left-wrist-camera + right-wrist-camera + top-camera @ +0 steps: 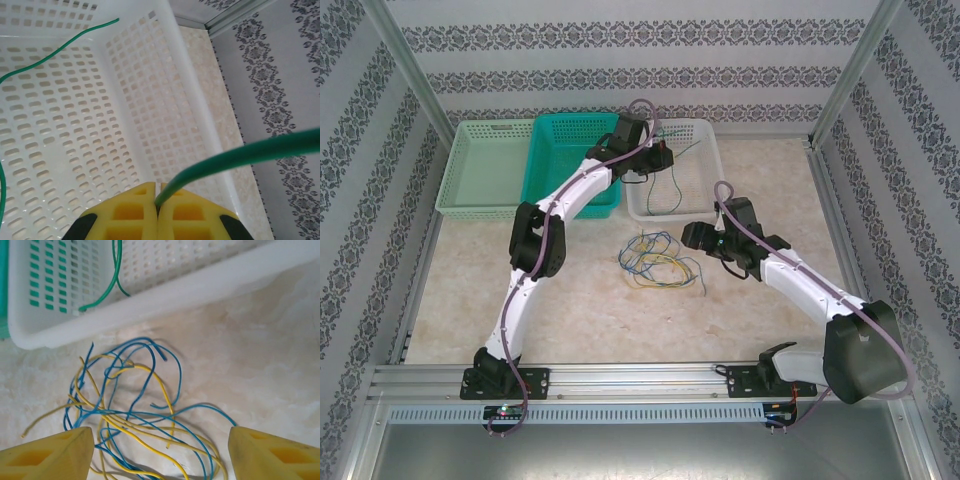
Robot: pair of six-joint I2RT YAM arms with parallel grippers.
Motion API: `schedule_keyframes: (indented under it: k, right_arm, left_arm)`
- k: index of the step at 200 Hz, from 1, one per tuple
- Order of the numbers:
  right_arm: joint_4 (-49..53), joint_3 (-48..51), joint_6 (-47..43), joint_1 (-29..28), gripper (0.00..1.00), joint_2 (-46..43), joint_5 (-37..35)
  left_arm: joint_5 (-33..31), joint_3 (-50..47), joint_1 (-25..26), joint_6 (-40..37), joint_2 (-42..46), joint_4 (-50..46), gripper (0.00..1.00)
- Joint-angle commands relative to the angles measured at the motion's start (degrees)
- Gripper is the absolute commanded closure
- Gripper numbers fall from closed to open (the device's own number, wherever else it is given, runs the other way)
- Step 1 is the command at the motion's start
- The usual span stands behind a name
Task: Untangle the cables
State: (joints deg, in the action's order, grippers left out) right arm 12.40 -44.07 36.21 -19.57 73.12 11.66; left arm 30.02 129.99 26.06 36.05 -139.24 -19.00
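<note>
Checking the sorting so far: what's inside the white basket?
Green cable lies inside the white basket; no blue or yellow is visible there. The left gripper, shut on green cable, hangs over it. The left arm covers the basket's far-left corner from above.

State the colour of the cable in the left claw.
Green cable in the left claw; clearest in left wrist view.

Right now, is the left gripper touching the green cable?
Touching. The left wrist view shows the left gripper shut on the green cable, which comes out from between its closed jaws.
</note>
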Motion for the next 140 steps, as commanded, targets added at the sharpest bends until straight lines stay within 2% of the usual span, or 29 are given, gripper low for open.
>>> schedule_keyframes:
  k: [1, 40, 95, 140]
  right_arm:
    - [-5.86, -2.45, 2.17, 1.57, 0.31, -0.02, 0.85]
    - [-15.14, -5.6, 7.35, 3.62, 0.32, 3.63, 3.44]
    - [-22.52, -11.57, 9.18, 3.2, 0.3, 11.89, 6.33]
    - [-25.09, -14.25, 9.83, 2.08, 0.36, 15.68, 2.59]
  left_arm:
    - [2.18, -0.87, -0.66, 0.84, 5.59, 3.27, 0.97]
    - [2.26, -9.29, -0.58, 3.72, 11.91, 12.84, 0.97]
    - [2.49, -10.44, -0.62, 6.36, 13.87, 16.59, 0.97]
    - [2.94, -13.77, -0.58, 11.42, 14.11, 22.53, 0.98]
